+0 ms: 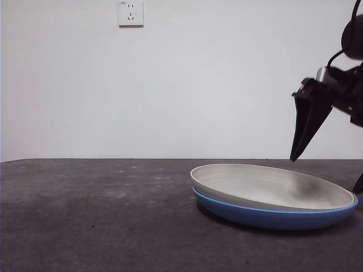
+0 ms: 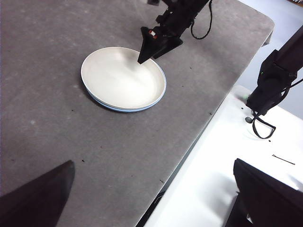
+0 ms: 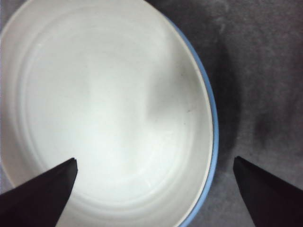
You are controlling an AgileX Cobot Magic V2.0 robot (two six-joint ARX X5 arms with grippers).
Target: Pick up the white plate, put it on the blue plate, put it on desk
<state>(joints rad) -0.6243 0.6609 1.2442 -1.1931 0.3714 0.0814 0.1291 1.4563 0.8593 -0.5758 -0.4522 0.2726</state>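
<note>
Foreground: the flat, dark grey-brown, faintly speckled desk [image 1: 96, 215] runs from the low front camera back to the plain white wall. On its right part rests the round, shallow, glossy medium-blue plate [image 1: 266, 218], and nested in it is the round, shallow, matte off-white plate [image 1: 272, 186]. The white plate sits slightly askew, its left rim raised a little above the blue rim, so that only a thin blue crescent shows beneath it; the right wrist view shows that same blue edge [image 3: 211, 111] along one side of the white interior [image 3: 104, 109].

Above and behind the stack's right rim hangs the right gripper [image 1: 308, 126], empty, its two black jaws spread wide and touching neither plate; in its own wrist view the jaws straddle the white plate's rim. The left gripper [image 2: 156, 196] waits well apart from the plates, out over the desk's edge, jaws likewise wide apart and empty.

Handling, as a judgement: both plates look rigid and hard, probably ceramic or melamine, moderately light, breakable if dropped. The blue glaze looks slippery; the white matte surface should offer more friction. The only usable hold is the low upturned rim, one jaw inside the well and one outside beneath the lip. The raised left rim of the white plate leaves room for a jaw there without catching the blue plate.

Background: a white wall socket [image 1: 130, 12] high on the wall.
</note>
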